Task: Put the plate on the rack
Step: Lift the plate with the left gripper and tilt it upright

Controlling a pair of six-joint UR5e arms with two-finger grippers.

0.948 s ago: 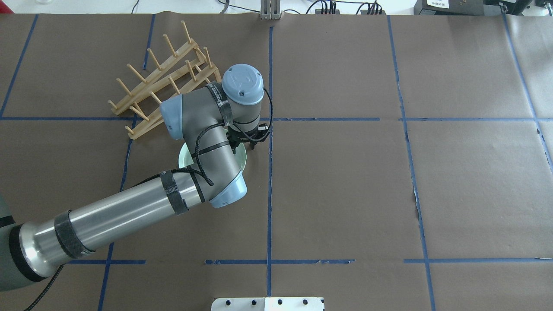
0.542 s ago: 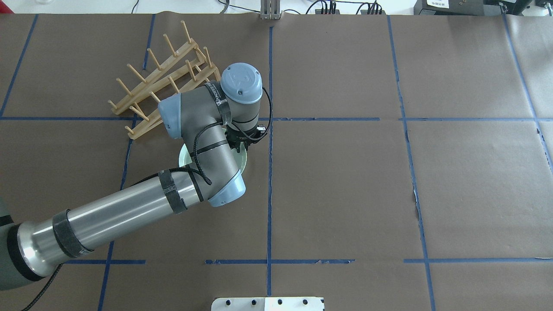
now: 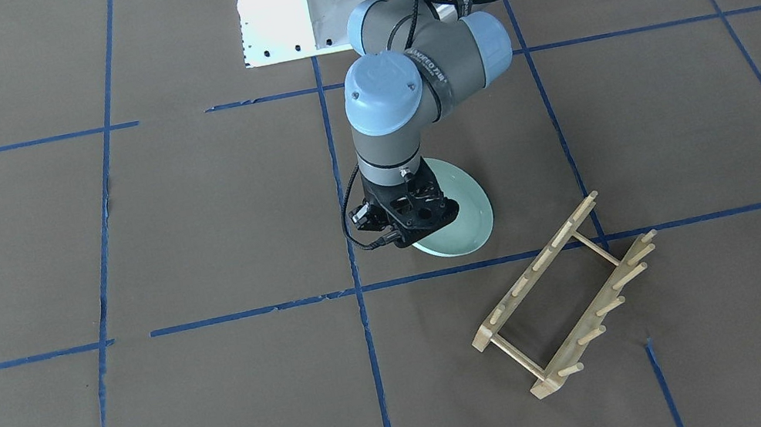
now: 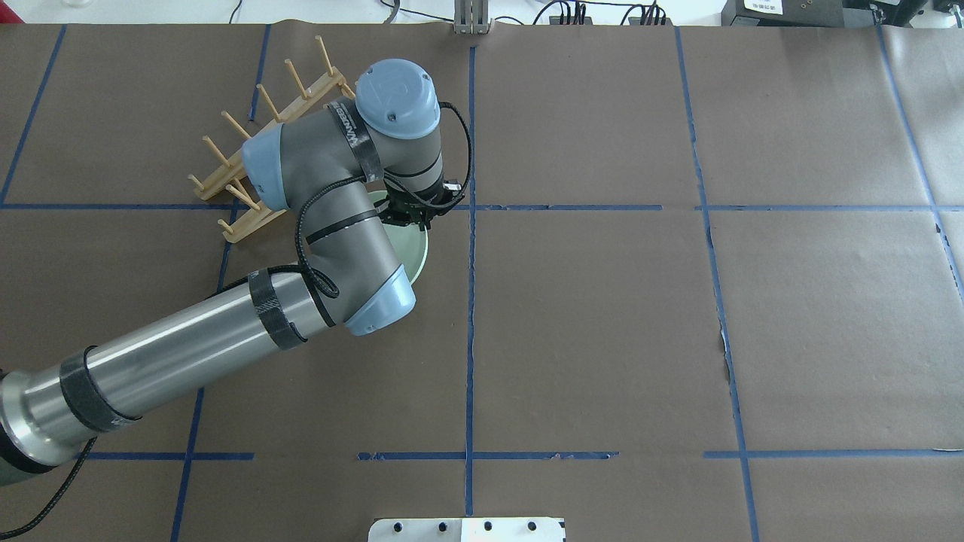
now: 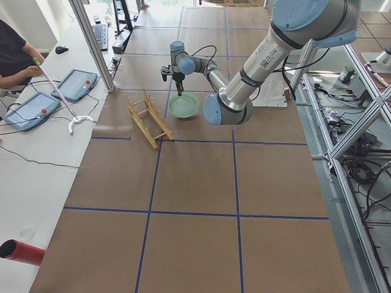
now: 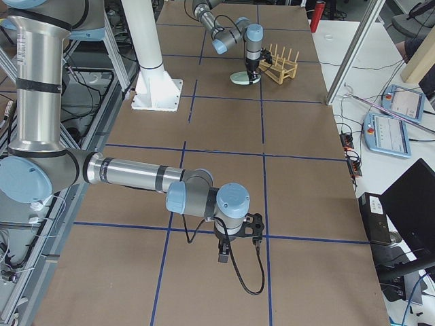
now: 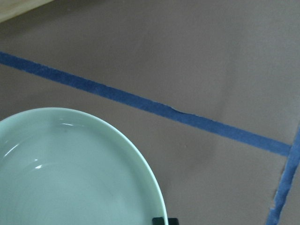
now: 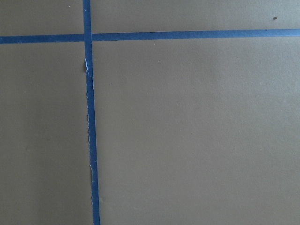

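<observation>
1. Left gripper (image 3: pixel 417 232): jaws closed narrow on the rim of the plate (image 3: pixel 461 219). It hangs straight down from the wrist, just left of centre in the front-facing view.
2. Left wrist view: one dark fingertip (image 7: pixel 165 221) shows at the bottom edge, right on the plate's (image 7: pixel 70 173) rim. The second finger shows just outside the rim.
3. Plate is round, so it has no long axis. Its hollow face is turned up toward the wrist camera. In the front-facing view it reads as a slanted oval, so it looks tilted. Cannot tell whether it touches the table.
4. Overhead view: the left arm (image 4: pixel 226 339) covers most of the plate (image 4: pixel 413 252), leaving only a pale sliver at centre left. The front-facing view shows nearly all of it.
5. Rack (image 3: pixel 568 298) stands right of and below the plate in the front-facing view, near but apart. Its long axis runs from lower left to upper right, with the pegs (image 3: pixel 619 300) leaning right.
6. Left side view: plate (image 5: pixel 183 105) sits just right of the rack (image 5: pixel 148 117), in the upper centre.
7. Blue tape line (image 7: pixel 140 101) crosses the brown paper (image 7: pixel 211 56) beyond the plate.
8. Right gripper (image 6: pixel 238 239) shows only in the right side view, at lower centre and well apart from the plate. Cannot tell its jaw state. Its wrist camera shows only paper and tape.
</observation>
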